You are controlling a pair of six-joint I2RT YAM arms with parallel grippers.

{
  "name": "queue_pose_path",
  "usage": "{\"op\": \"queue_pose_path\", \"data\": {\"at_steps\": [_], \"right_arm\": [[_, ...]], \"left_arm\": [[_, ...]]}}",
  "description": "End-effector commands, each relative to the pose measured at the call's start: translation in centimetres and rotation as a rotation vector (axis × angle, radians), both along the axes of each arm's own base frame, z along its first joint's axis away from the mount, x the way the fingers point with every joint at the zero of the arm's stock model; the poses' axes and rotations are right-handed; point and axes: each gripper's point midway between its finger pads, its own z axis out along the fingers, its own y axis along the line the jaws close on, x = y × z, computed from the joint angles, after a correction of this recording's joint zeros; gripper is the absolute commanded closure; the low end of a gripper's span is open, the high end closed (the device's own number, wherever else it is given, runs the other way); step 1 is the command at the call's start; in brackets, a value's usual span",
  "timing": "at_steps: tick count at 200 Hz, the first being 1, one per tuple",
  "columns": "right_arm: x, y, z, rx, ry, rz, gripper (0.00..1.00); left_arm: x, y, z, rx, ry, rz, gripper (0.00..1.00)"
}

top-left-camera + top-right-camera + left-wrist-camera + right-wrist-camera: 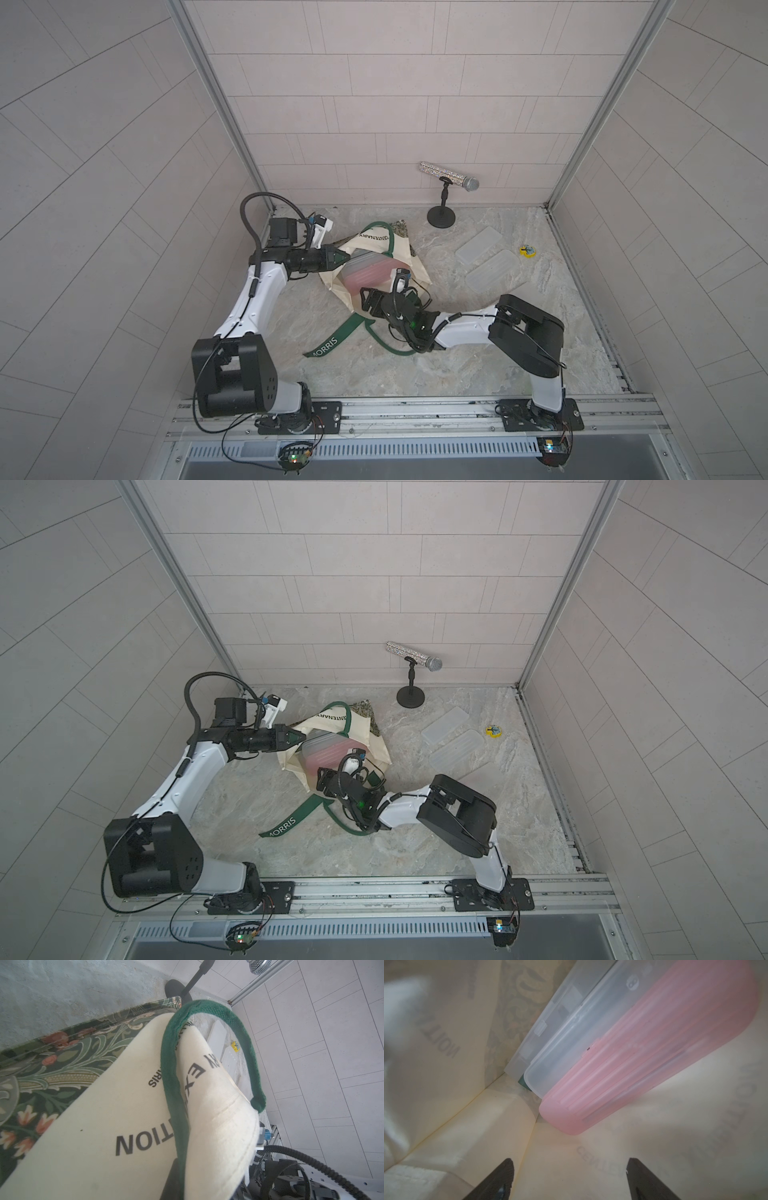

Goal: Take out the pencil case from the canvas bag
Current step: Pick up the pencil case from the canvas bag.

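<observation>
Pink pencil case [643,1059] lies inside canvas bag [361,245].

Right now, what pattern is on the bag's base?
The base has a dark green leafy print with pinkish flowers; the left wrist view shows it best.

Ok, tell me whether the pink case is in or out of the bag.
In. The right wrist view shows the pink case lying inside the bag, cream walls rising around it.

Pencil cases [365,274] lie in the canvas bag [371,241]; microphone stand [441,217] behind it; flat boxes [492,272] to its right.
</observation>
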Motion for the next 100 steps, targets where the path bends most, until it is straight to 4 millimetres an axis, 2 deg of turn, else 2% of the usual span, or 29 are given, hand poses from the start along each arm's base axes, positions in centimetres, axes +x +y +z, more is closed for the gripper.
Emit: {"op": "queue_pose_path", "data": {"at_steps": [1,44,100], "right_arm": [[0.4,0.4,-1.5,0.127,0.066,-0.090,0.15],[2.0,1.8,-1.5,0.173,0.080,-0.135,0.15],[4.0,1.8,-1.7,0.240,0.101,-0.196,0.16]], "left_arm": [[-0.5,-0.5,1.8,-0.043,-0.056,-0.030,1.00],[-0.6,-0.6,2.0,-0.058,-0.057,-0.038,1.00],[-0.8,-1.1,2.1,-0.091,-0.055,-0.058,1.00]]}}
